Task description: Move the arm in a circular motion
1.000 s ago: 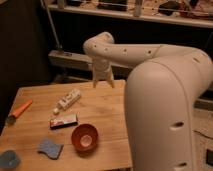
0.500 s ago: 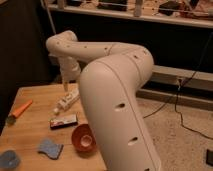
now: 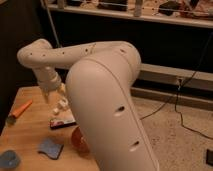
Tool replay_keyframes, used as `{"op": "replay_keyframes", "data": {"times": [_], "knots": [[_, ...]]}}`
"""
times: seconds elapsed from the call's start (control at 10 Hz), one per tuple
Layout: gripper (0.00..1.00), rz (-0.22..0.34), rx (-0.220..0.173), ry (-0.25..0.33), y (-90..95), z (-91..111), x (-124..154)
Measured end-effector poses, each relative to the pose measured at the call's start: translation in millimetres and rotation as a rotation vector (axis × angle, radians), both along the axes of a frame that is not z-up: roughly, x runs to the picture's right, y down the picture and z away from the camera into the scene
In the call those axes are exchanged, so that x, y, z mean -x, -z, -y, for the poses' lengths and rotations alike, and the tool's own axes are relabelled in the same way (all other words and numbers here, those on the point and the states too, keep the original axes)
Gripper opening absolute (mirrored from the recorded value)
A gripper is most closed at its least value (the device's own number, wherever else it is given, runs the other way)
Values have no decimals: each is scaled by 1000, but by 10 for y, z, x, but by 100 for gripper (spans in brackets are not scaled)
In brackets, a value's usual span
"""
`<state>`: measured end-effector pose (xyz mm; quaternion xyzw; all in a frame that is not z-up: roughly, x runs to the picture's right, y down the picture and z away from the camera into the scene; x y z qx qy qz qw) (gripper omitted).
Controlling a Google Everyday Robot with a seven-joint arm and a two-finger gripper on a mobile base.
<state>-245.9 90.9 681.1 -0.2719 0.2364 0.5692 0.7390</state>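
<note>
The large off-white arm (image 3: 107, 95) fills the middle of the camera view, with thick tubular segments and small dark holes. Its forearm reaches left to a rounded joint (image 3: 31, 56). The short pronged gripper (image 3: 48, 95) hangs down from there, high above the far left part of the wooden table (image 3: 25, 135). It holds nothing that I can see.
On the table lie an orange-handled tool (image 3: 19, 111), a white object (image 3: 61, 106), a dark flat packet (image 3: 62, 123), an orange bowl (image 3: 79, 141) partly hidden by the arm, a blue sponge (image 3: 50, 148) and a blue disc (image 3: 9, 160). Dark shelving (image 3: 150, 30) stands behind; cables cross the floor (image 3: 180, 125).
The arm has swung left across the view. The gripper moved from above the table's far middle to its far left, and the big upper segment came closer, covering more of the table.
</note>
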Motion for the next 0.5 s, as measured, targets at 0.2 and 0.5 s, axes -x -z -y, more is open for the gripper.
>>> {"op": "replay_keyframes", "data": {"times": [0.2, 0.5], "knots": [[65, 17, -9, 24, 401, -620, -368], [65, -15, 5, 5, 741, -1236, -924]]}}
